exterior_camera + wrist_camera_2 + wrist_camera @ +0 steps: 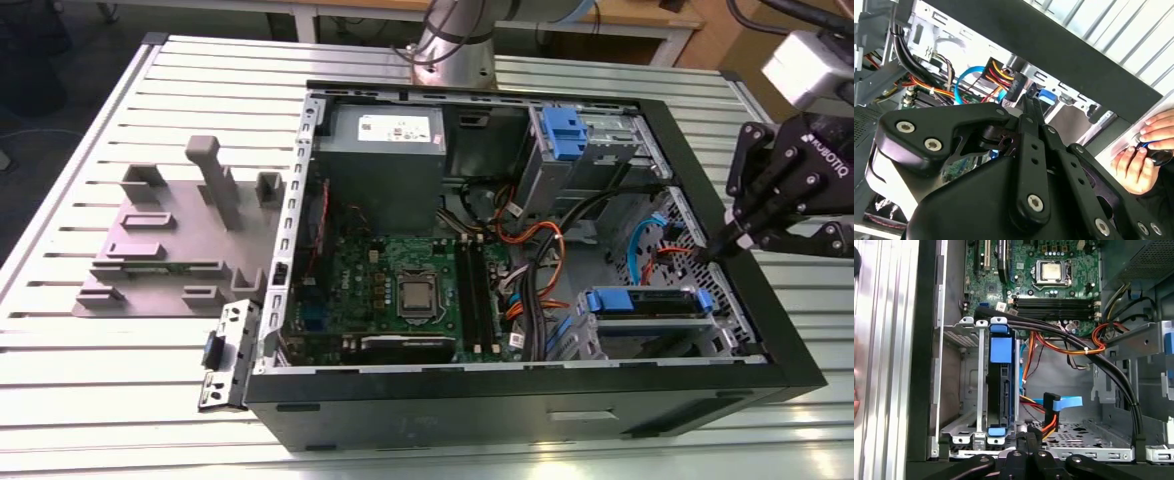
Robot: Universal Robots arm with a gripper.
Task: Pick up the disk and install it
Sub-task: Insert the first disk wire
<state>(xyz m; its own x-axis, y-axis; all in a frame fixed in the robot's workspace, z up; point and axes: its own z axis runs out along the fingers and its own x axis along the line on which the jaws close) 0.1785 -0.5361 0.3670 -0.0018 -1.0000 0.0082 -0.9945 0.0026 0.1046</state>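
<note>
Already the disk (1004, 395) sits inside the drive cage (968, 385)

Bright, even light is washing the slatted counter (80, 400) nearly white in the exterior view. The case (534, 405) interior is lying in shade. In the second wrist view the black gripper (1027, 105) is catching soft highlights.

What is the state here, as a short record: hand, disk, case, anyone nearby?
hand: shut, holding nothing, above the case wall at the exterior view's right
disk: sits in the drive cage, blue rails showing, apart from the hand
case: open, lying on the slatted table
person: fingers outside the case wall
</note>
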